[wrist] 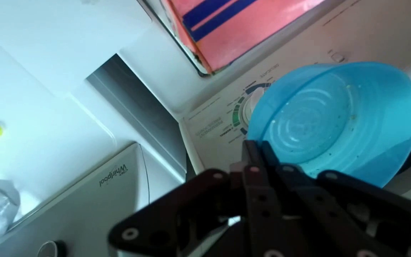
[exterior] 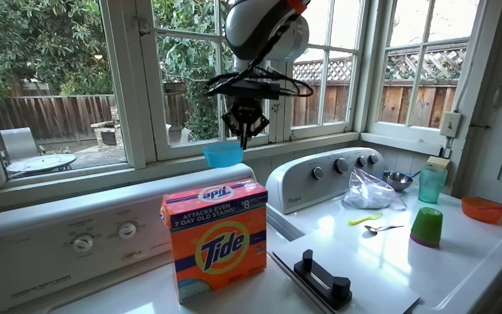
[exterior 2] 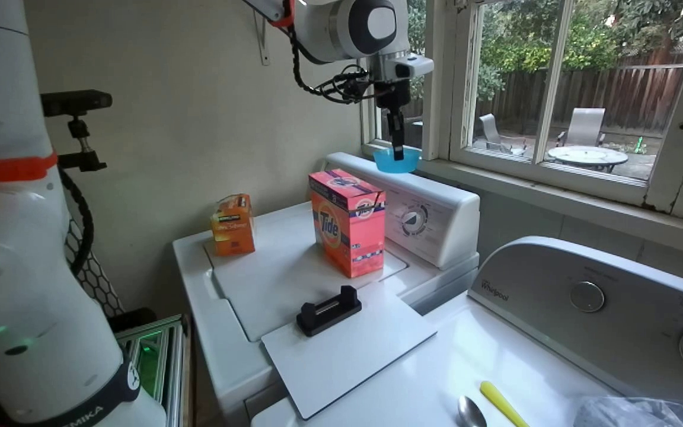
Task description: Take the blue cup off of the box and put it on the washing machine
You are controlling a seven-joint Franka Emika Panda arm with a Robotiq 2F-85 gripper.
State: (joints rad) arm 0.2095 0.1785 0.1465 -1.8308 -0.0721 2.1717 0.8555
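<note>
The blue cup (exterior: pixel 222 156) hangs in the air beyond the box, near the window sill and the washing machine's back panel. It also shows in an exterior view (exterior 2: pixel 384 162) and in the wrist view (wrist: pixel 305 121), open side up. My gripper (exterior: pixel 244 146) is shut on the cup's rim; its fingertips (wrist: pixel 258 145) pinch the wall in the wrist view. The orange Tide box (exterior: pixel 220 244) stands upright on the washing machine (exterior 2: pixel 270 255), apart from the cup. A corner of the box (wrist: pixel 241 32) shows at the top of the wrist view.
A Whirlpool machine (exterior: pixel 316 174) stands beside the washer. A board (exterior 2: pixel 347 362) with a black handle (exterior: pixel 323 283) bridges both. A small orange box (exterior 2: pixel 233 228) stands on the washer. A green cup (exterior: pixel 427 224), teal cup (exterior: pixel 432 183), orange bowl (exterior: pixel 479 210) and plastic bag (exterior: pixel 368 192) are on the Whirlpool.
</note>
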